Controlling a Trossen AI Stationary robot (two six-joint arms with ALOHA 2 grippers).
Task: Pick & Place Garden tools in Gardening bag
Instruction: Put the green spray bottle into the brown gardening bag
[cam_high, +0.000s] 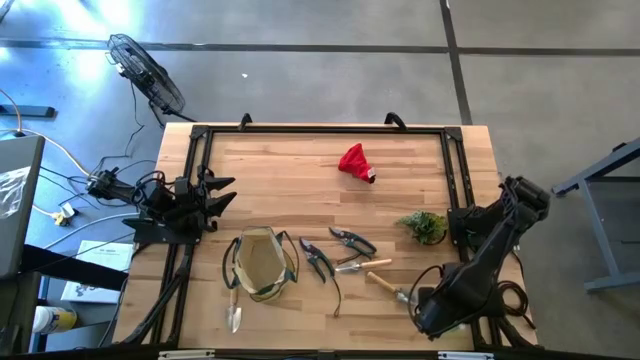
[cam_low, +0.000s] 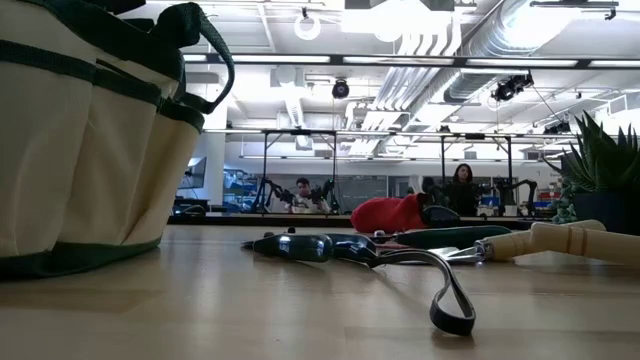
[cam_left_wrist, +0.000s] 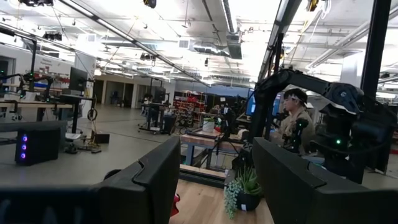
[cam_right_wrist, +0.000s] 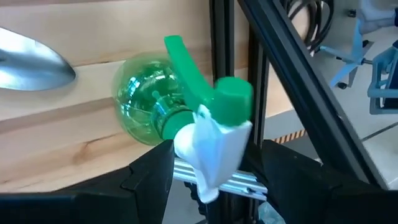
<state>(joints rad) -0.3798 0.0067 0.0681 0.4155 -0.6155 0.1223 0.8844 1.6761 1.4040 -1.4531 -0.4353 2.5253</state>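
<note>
The right gripper (cam_right_wrist: 208, 171) is down at the near right corner of the surface (cam_high: 300, 170), its fingers spread either side of a green spray bottle (cam_right_wrist: 174, 109); the white trigger head sits between them, but whether they have closed on it I cannot tell; this looks like the grasp of that bottle, with the lift and the carry across to the bag (cam_high: 260, 262) to come next. The bag stands open near the front edge, left of centre, with a trowel (cam_high: 234, 312) lying at its near side; two pruners (cam_high: 318, 258) and another trowel (cam_high: 385, 285) lie just right of it; the red cloth (cam_high: 354, 162) is well apart, toward the far edge. The left gripper (cam_high: 215, 195) waits at the left edge, fingers apart and holding nothing. A plant sprig (cam_high: 424, 226) sits by the right rail. The surface is pale wood in a black frame; beyond it a bright workshop with ducts overhead, and people seated at other benches.
</note>
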